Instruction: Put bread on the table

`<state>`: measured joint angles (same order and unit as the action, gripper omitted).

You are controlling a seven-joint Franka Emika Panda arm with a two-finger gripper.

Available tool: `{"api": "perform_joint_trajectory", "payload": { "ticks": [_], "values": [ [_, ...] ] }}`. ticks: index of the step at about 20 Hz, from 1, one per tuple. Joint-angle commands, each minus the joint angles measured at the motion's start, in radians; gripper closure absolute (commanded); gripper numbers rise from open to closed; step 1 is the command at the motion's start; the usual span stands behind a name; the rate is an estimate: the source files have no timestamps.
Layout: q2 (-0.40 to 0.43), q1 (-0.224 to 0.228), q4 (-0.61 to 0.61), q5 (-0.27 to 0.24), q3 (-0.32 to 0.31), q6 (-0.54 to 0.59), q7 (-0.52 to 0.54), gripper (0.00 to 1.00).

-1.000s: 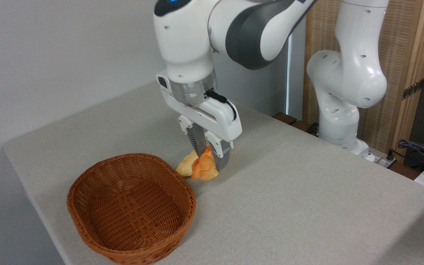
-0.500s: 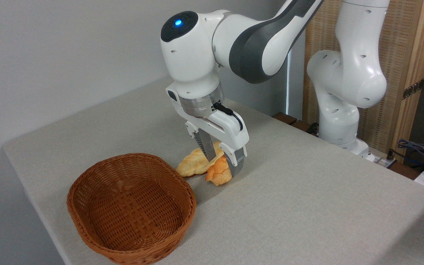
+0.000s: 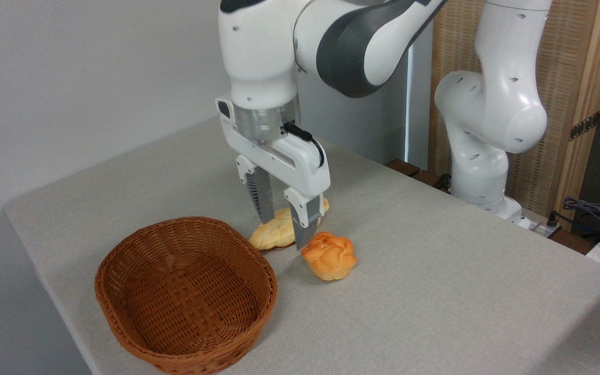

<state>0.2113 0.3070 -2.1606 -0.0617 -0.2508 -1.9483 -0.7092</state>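
Bread point(image 3: 329, 255) lies on the table point(image 3: 435, 291), knotted top up, just right of the basket point(image 3: 185, 294) and in front of a paler loaf point(image 3: 279, 232), while the gripper point(image 3: 283, 229) hangs above with its fingers apart, gripping nothing.

1. The bread point(image 3: 329, 255) is set on the table point(image 3: 435, 291), right of the basket point(image 3: 185, 294).
2. A braided loaf point(image 3: 277, 231) is laid just behind and left of the bread, near the basket's far rim.
3. The gripper point(image 3: 284, 232) is held above the loaf, left of the bread.
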Motion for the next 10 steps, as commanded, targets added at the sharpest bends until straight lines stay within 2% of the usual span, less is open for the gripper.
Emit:
{"api": "perform_joint_trajectory", "payload": {
  "ticks": [1,10],
  "values": [
    [-0.009,0.000,0.036,0.022,-0.007,-0.062,-0.015,0.00],
    [-0.150,-0.005,0.203,0.008,-0.013,-0.158,-0.007,0.00]
  ]
}}
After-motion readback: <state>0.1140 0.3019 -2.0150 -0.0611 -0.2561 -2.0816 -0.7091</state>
